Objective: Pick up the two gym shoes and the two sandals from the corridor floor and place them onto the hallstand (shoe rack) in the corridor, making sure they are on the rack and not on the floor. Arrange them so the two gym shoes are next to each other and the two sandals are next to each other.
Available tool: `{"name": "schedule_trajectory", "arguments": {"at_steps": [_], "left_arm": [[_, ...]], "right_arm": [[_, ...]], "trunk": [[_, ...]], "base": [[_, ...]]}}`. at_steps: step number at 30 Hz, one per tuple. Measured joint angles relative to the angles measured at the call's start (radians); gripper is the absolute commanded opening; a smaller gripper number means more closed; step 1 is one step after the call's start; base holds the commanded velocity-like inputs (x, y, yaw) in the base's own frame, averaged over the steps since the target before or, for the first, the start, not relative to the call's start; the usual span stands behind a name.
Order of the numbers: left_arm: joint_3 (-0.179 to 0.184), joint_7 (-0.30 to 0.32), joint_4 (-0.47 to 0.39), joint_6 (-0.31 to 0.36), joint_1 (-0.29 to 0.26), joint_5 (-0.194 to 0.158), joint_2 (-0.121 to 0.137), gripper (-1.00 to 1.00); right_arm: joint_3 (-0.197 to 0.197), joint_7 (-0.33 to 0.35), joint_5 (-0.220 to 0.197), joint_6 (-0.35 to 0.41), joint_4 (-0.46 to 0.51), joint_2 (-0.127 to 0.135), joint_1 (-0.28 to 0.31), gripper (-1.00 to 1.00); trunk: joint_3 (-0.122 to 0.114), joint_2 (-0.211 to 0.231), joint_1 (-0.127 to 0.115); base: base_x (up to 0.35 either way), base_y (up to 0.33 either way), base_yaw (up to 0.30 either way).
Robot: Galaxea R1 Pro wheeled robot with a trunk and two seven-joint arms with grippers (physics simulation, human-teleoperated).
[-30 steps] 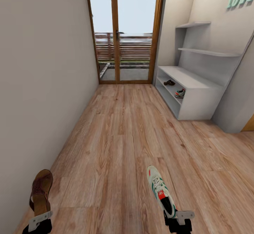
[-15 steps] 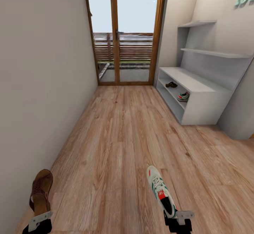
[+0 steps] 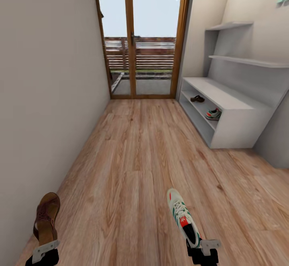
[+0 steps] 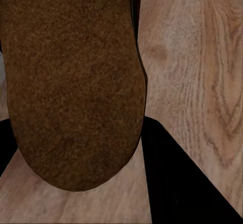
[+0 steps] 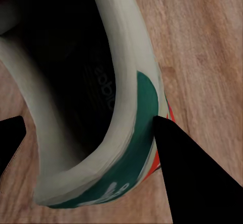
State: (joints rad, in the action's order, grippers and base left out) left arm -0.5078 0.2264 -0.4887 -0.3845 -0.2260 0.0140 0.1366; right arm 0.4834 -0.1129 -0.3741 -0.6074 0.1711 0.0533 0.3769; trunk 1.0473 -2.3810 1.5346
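While the left end effector is clamped on a brown sandal, the right end effector grips a white gym shoe at the frame's bottom.

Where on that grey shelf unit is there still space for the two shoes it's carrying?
The pale-grey hallstand's flat top is bare. On its upper open shelf, a brown sandal sits toward the door end and a white-and-green sneaker nearer the robot; the stretch between them is free. The lower slot looks empty, though partly hidden.
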Motion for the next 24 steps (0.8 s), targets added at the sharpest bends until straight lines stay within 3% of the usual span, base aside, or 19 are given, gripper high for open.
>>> {"name": "schedule_trajectory", "arguments": {"at_steps": [24], "left_arm": [[0.000, 0.000, 0.000, 0.000, 0.000, 0.000, 0.000, -1.00]], "right_arm": [[-0.001, 0.000, -0.001, 0.000, 0.000, -0.002, 0.000, -1.00]], "trunk": [[0.000, 0.000, 0.000]], "base": [[0.338, 0.000, 0.000]]}}
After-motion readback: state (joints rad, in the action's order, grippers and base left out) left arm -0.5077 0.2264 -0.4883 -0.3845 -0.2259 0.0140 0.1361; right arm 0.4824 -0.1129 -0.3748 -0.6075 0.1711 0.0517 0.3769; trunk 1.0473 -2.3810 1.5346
